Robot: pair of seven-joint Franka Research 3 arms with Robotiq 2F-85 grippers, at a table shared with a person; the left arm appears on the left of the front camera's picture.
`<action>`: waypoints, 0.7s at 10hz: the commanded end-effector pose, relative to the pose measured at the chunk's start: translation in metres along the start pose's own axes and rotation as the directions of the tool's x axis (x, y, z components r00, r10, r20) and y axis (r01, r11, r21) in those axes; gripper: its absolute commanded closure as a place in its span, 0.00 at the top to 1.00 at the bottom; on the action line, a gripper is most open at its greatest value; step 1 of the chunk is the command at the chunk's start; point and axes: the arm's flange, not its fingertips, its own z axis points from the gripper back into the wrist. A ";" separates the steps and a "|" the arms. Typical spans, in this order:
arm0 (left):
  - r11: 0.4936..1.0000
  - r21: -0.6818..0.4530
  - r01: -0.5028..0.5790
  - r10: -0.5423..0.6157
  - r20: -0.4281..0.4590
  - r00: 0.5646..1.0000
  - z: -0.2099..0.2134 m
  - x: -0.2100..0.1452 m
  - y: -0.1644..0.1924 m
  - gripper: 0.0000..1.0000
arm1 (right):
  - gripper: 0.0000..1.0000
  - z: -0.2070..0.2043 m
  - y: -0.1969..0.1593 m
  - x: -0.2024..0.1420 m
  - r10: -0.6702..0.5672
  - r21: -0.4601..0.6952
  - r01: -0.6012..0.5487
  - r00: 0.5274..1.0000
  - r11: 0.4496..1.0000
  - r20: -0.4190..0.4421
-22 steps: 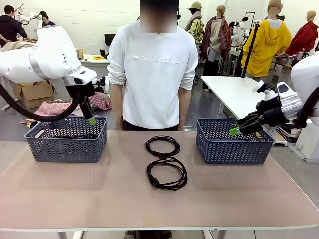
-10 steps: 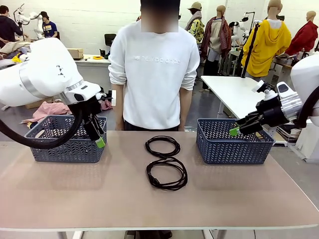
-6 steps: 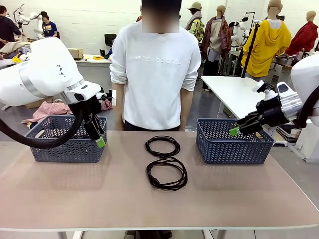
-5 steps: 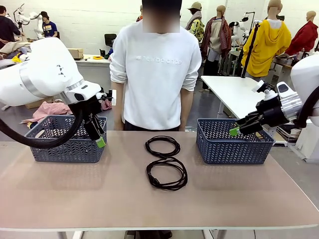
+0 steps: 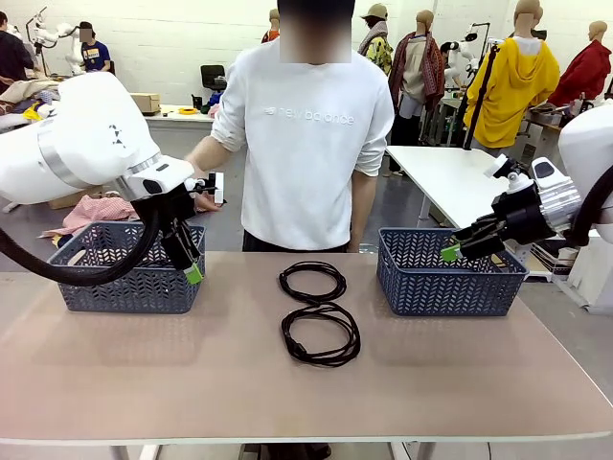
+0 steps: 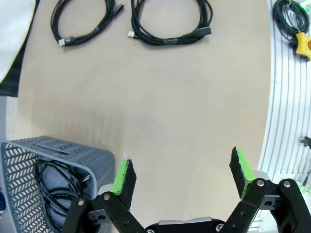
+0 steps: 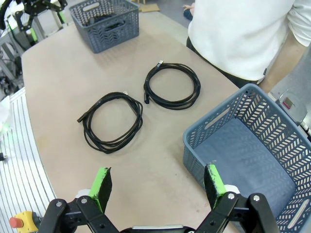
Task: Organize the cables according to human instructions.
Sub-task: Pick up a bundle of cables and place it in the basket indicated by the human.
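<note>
Clearly, we had our left gripper (image 5: 192,272) and right gripper (image 5: 450,253) both spread and empty, with the near cable (image 5: 321,361) and far cable (image 5: 311,265) coiled on the table (image 5: 144,374) between them, seemingly slightly nearer the left.

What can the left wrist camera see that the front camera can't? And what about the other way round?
Left wrist view: down inside the left basket, where a coiled cable lies, past the open left gripper. Front view: the person standing behind the table, plus the right basket and right gripper beside it. Both: the near cable and far cable lying on the table.
</note>
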 end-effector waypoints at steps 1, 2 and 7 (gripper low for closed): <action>1.000 -0.003 -0.002 0.002 0.001 1.000 0.002 0.000 0.002 1.00 | 1.00 -0.003 -0.003 0.000 0.017 0.005 -0.018 0.999 1.000 0.035; 1.000 -0.003 -0.002 0.002 0.001 1.000 0.002 0.000 0.002 1.00 | 1.00 -0.003 -0.003 0.000 0.017 0.005 -0.018 0.999 1.000 0.035; 1.000 -0.003 -0.002 0.002 0.001 1.000 0.002 0.000 0.002 1.00 | 1.00 -0.003 -0.003 0.000 0.017 0.005 -0.018 0.999 1.000 0.035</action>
